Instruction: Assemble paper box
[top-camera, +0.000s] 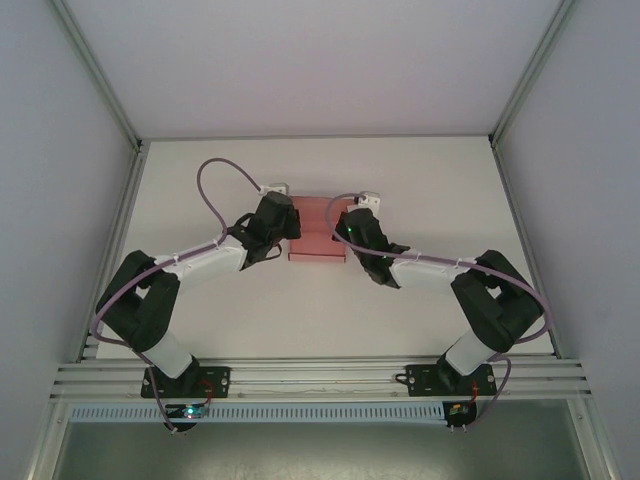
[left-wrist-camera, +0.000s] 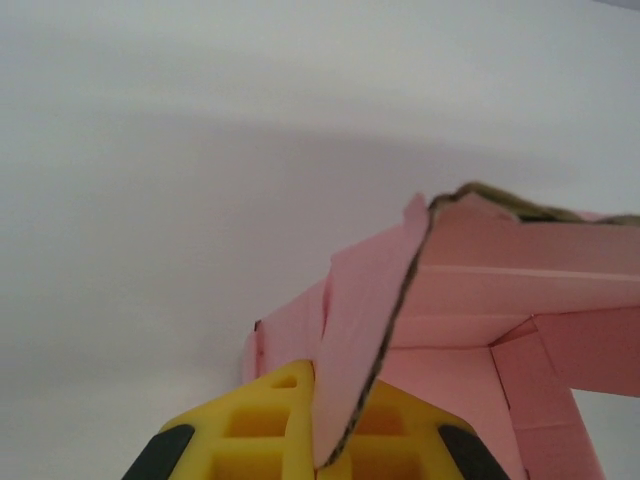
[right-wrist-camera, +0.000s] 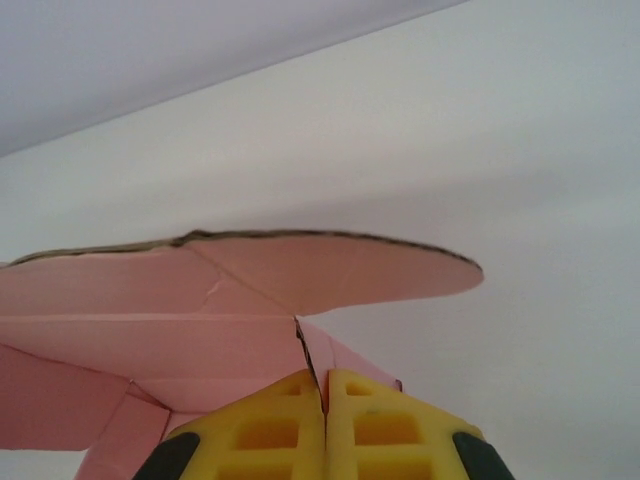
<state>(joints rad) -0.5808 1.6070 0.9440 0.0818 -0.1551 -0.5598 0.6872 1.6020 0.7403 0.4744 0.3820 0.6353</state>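
**Pink Box Half Folded, Gripped at Both Ends**

The paper box (top-camera: 318, 235) is pictured near the middle of the white bench (top-camera: 400, 320), a little toward the far side, held between the two arms. The left hand (top-camera: 286, 228) is closed on the box's left end. In the left wrist view a thin side panel (left-wrist-camera: 365, 330) is seen pinched between the yellow pads (left-wrist-camera: 262, 425). The right hand (top-camera: 345, 232) is closed on the opposite end. In its own wrist view the pads are pressed together, with a sliver of pink wall caught in the seam between them. Whether the box is resting on the bench or is raised just off it cannot be told.

The assembly is judged to be partly done. The creases have been worked, walls have been raised out of the flat sheet, and a shallow rectangular body has been formed. A rounded flap (right-wrist-camera: 340, 268) is spread wide above that body, and an angled corner tab (left-wrist-camera: 540, 400) is seen untucked. The tucking of tabs and the closing of the flap are therefore judged to be left.

The box's long axis is laid left to right, from one hand to the other, roughly parallel to the near edge of the bench. The paler flap side is turned toward the far edge, and the darker folded edge is turned toward the arms' bases.
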